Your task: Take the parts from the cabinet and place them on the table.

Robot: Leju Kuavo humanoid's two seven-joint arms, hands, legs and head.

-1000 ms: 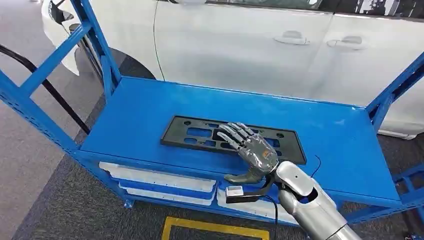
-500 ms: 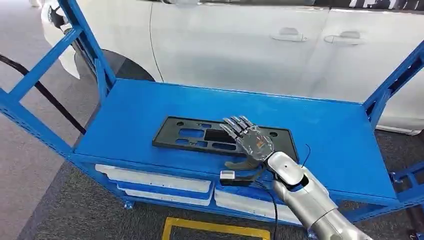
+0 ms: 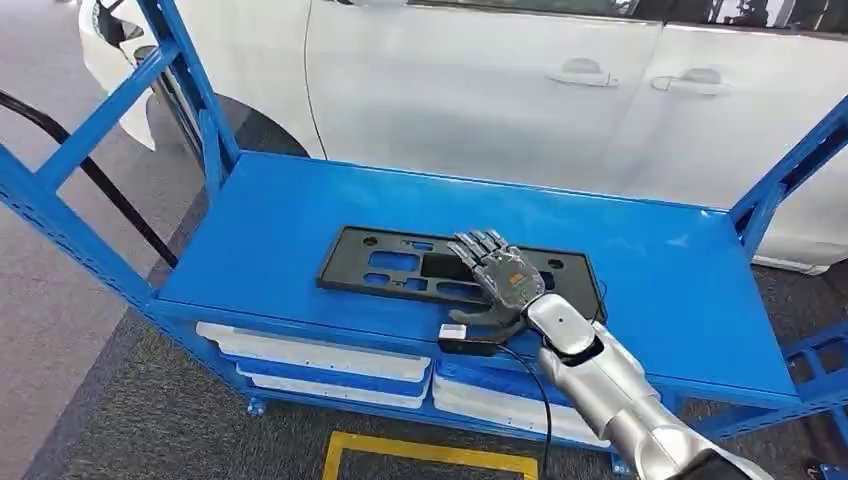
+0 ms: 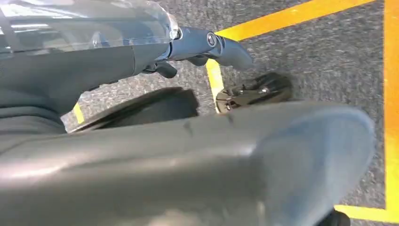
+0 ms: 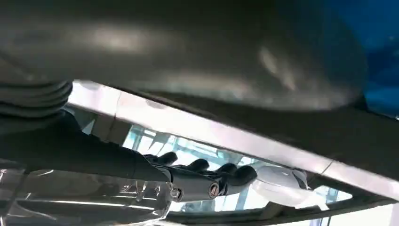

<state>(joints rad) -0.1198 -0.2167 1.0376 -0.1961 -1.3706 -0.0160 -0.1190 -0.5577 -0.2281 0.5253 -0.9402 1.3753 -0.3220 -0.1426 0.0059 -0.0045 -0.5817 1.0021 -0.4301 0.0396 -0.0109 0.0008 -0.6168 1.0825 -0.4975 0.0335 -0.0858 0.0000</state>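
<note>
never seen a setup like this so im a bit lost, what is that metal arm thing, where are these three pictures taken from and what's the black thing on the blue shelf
The metal arm belongs to a humanoid robot, and it ends in a many-fingered right hand. The wide picture is the robot's own view from high on its body, looking down at a blue shelf parked beside a white car. On the shelf lies a flat black plastic frame with cut-outs. The right hand lies over its right part, fingers stretched forward; it does not grip the frame. White trays sit on the level below.

The other two pictures come from cameras at the wrists, and they are turned. The left wrist picture looks down past the left hand at grey carpet with yellow floor lines; that hand holds nothing. The right wrist picture is a close, blurry look along the right hand.
</note>
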